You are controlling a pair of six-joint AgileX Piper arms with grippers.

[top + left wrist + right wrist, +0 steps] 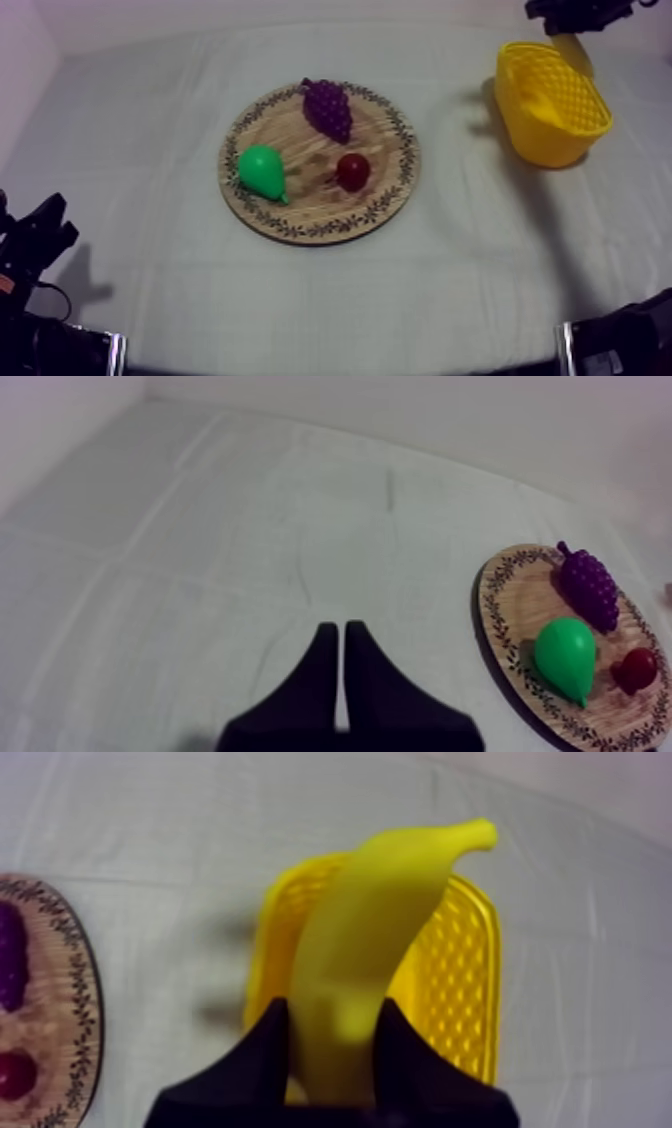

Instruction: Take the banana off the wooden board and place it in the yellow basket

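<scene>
- Our right gripper (332,1010) has its jaws closed on the banana (380,922), clamping it near one end, so the rest of the fruit sticks out past the fingertips.
- Our left gripper (340,631) has its jaws pressed together on nothing. It rests low at its own side over bare cloth (200,556), well apart from the fruit.
- The banana hangs in the air at the yellow basket (470,992), and none of it touches the board (300,150).
- In the top view the banana sits by the basket's far rim. We cannot tell whether it is right over the opening or just beyond it.
- Done, as we judge it: the pick-up and the carry across to the basket.
- Left to do: line the banana up over the opening if needed, lower it, let go and pull the arm clear.
- The count:
  - one banana
  - one basket, with nothing inside as far as we see
  - one round board
- On the board:
  - one green pear (263,172)
  - one bunch of grapes (328,108)
  - one small red fruit (352,171)
- That makes four fruits in all, three on the board and one in the jaws.
</scene>
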